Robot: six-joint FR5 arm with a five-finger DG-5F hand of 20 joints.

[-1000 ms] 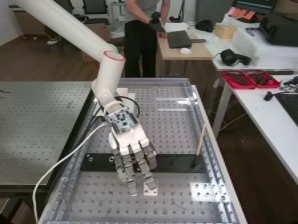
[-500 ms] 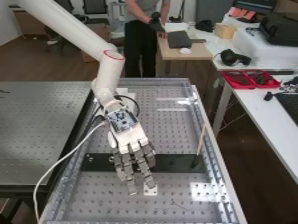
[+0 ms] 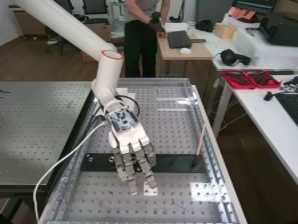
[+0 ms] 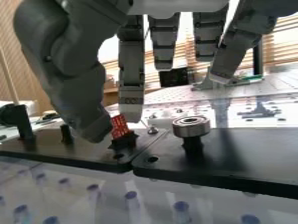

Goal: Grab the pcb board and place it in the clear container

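Robot hand (image 3: pixel 131 136) with fingers loosely extended, apart; red pcb board (image 4: pixel 120 126) near thumb, in black holder (image 4: pixel 124 142).

Between my thumb (image 4: pixel 85 102) and fingers (image 3: pixel 126 167) I have an open gap, with the red board (image 4: pixel 120 126) just beside the thumb's tip, upright in its black holder (image 4: pixel 124 142). Near it, a metal ring (image 4: pixel 191 127) on a black post (image 4: pixel 193 146) stands in my way, leaving a narrow lane between. The upright stick (image 3: pixel 201 140) stands well apart, with open room towards it.
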